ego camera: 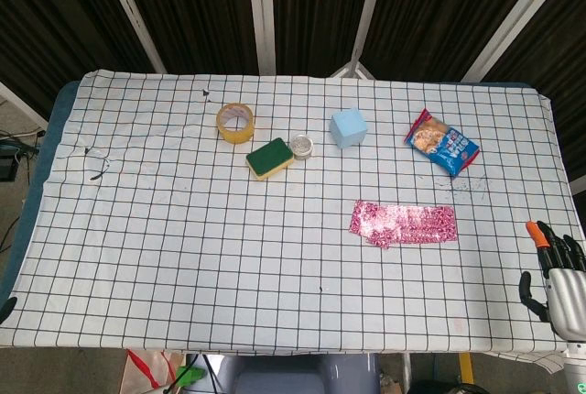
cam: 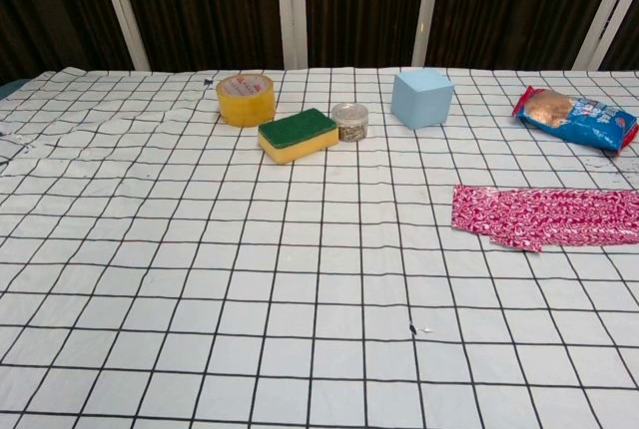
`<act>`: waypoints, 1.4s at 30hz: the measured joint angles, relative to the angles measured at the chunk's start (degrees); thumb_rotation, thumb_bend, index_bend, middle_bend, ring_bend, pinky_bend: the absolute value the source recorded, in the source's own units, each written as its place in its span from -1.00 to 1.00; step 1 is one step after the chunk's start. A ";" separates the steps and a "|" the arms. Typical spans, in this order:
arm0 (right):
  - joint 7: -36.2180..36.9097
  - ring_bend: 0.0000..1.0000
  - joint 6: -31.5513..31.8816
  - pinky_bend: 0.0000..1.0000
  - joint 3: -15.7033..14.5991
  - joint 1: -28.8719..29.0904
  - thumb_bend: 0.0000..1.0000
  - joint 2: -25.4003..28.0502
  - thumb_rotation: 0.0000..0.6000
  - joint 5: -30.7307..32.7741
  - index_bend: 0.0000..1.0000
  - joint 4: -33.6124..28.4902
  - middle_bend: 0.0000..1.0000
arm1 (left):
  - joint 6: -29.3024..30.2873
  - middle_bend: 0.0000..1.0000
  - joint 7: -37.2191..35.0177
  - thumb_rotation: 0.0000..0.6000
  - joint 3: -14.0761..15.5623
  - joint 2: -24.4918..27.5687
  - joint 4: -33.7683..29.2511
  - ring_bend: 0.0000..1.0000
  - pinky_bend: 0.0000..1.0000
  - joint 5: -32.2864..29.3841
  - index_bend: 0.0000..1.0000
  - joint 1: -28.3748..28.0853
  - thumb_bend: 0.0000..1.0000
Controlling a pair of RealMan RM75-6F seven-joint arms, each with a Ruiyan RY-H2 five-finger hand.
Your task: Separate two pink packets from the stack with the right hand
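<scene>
The pink packets [ego camera: 403, 222] lie flat as a patterned strip right of the table's middle, overlapping so that single packets are hard to tell apart; the chest view shows the strip [cam: 544, 216] at its right edge. My right hand [ego camera: 558, 275] is at the table's near right corner, well to the right of and nearer than the packets, fingers apart and holding nothing. It does not show in the chest view. A dark tip at the left edge of the head view may be my left hand [ego camera: 7, 308]; its fingers are out of frame.
On the checked cloth [ego camera: 183, 229], further back: a yellow tape roll [ego camera: 235, 123], a green and yellow sponge [ego camera: 269, 158], a small round tin [ego camera: 301, 146], a light blue cube [ego camera: 349, 127] and a blue snack bag [ego camera: 442, 142].
</scene>
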 measured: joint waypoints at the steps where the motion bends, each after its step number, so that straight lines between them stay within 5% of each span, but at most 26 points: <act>1: 0.04 -0.77 -0.08 -0.87 0.03 0.05 0.30 -0.02 1.00 0.05 -1.00 0.03 -0.88 | -0.13 -1.00 0.06 1.00 -0.09 0.00 -0.04 -1.00 -0.80 -0.21 -0.68 -0.08 -0.35; 23: 0.19 -0.77 0.40 -0.86 -0.46 -0.06 0.30 -0.32 1.00 -1.36 -1.00 -0.15 -0.88 | 0.96 -1.00 2.01 1.00 0.37 -0.72 -0.65 -1.00 -0.80 1.53 -0.68 0.18 -0.35; 27: -0.65 -0.65 0.03 -0.63 -0.75 0.34 0.30 -0.74 1.00 -2.23 -1.00 -0.49 -0.86 | 1.45 -1.00 1.80 1.00 0.61 -0.59 -0.60 -1.00 -0.80 1.75 -0.68 0.57 -0.35; 37: -3.86 0.02 -0.85 -0.16 1.57 2.68 0.30 -2.84 1.00 -1.54 -0.93 -1.52 0.01 | 1.89 -1.00 -0.28 1.00 0.38 0.05 -0.23 -1.00 -0.80 0.99 -0.69 1.03 -0.35; 42: -8.68 0.18 -4.94 -0.05 3.35 5.97 0.30 -3.47 1.00 0.22 -0.90 -2.59 0.19 | 1.52 -1.00 0.76 1.00 0.59 -0.21 -0.37 -1.00 -0.80 1.59 -0.69 0.79 -0.35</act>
